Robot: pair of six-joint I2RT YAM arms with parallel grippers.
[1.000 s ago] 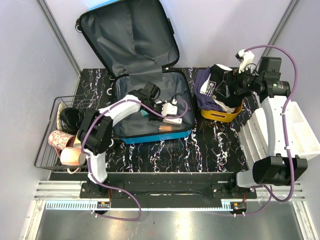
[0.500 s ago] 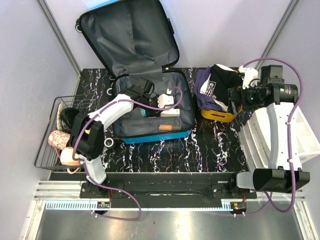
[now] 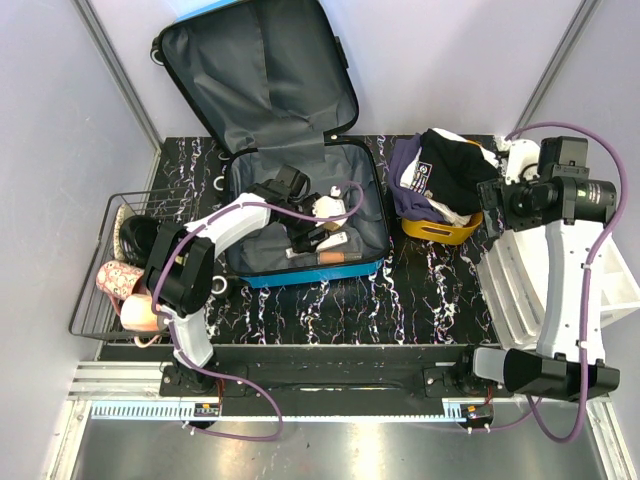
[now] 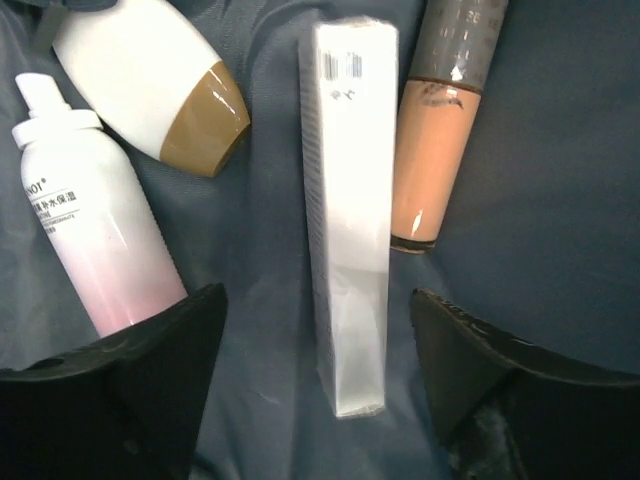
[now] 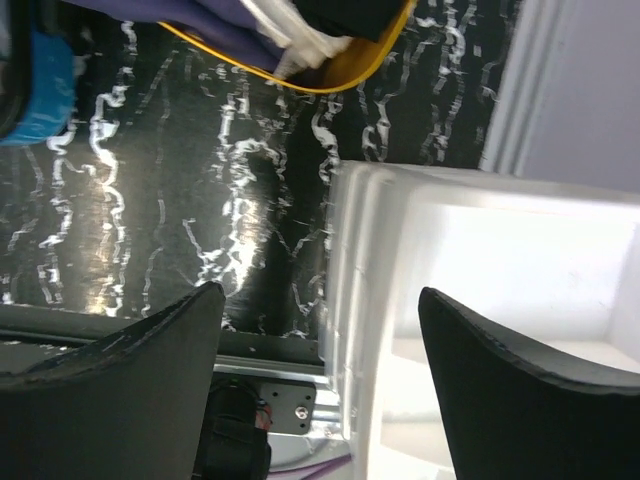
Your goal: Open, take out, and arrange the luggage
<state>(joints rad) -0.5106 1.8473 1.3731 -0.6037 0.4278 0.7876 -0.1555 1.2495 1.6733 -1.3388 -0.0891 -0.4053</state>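
The luggage [image 3: 300, 274] lies open on the table, its lid propped against the back wall and its grey lining [image 4: 540, 200] showing. My left gripper [image 3: 316, 236] hovers inside it, open. A long white box [image 4: 350, 220] lies on the lining between the jaws [image 4: 318, 335], touching neither finger. Beside the box lie a peach tube [image 4: 435, 150], a white-and-pink spray bottle [image 4: 90, 230] and a white bottle with a brown cap [image 4: 160, 85]. My right gripper [image 3: 505, 195] is open and empty, and in its wrist view it [image 5: 320, 300] hangs over the edge of the white organiser [image 5: 480, 250].
An orange bin [image 3: 440, 229] heaped with dark clothes [image 3: 440, 170] stands right of the luggage. The white organiser [image 3: 610, 260] fills the right edge. A wire basket [image 3: 95, 290] with cups [image 3: 125, 285] sits at the left. Grey walls close in on the sides.
My left gripper has opened and shifted slightly to the left; the white box it held now lies on the lining. My right arm has swung right, away from the orange bin.
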